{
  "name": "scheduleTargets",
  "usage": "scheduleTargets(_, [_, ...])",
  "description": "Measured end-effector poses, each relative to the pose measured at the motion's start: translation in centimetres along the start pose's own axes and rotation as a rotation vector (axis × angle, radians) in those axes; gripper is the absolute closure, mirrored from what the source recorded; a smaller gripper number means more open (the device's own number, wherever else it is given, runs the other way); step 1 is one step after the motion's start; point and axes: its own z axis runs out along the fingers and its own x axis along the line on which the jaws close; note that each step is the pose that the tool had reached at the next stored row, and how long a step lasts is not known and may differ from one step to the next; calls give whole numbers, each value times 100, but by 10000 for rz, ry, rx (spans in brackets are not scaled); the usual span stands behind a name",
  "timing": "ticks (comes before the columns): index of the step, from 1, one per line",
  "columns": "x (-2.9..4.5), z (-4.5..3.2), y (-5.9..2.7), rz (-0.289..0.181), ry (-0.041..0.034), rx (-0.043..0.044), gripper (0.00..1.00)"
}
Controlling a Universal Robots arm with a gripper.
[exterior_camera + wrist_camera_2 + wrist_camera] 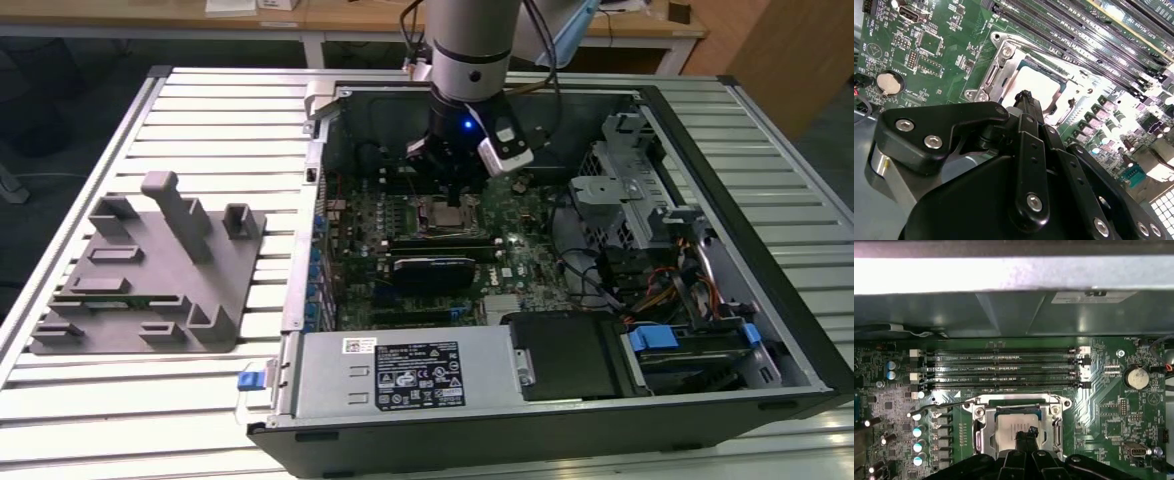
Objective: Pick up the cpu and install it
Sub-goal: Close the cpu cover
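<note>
- The pincer point(1025, 96) is sitting with its tips closed together, holding nothing I can see.
- Just beneath them the cpu point(1006, 435) is lying in its socket point(979, 430). A sideways drag now, I'd judge, is risking a skewed chip and bent contacts.
- It is looking flat and square, its silvery top glaring, with a thin dark rim.
- Beyond the pincer, memory slots point(1004, 370) are running crosswise.

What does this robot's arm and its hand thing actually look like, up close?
The arm is a smooth silver-grey tube ending in a black wrist with a small blue light. Dark cables run alongside, and a white-and-black box is fixed at the wrist. The gripper is matt black, built of rounded link bars joined with silver screws.
</note>
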Motion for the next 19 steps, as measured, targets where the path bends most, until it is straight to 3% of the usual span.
scheduleTargets(16, [131, 51, -42, -34, -5, -24, 89])
scheduleTargets(19, [205, 61, -45, -34, -4, -24, 89])
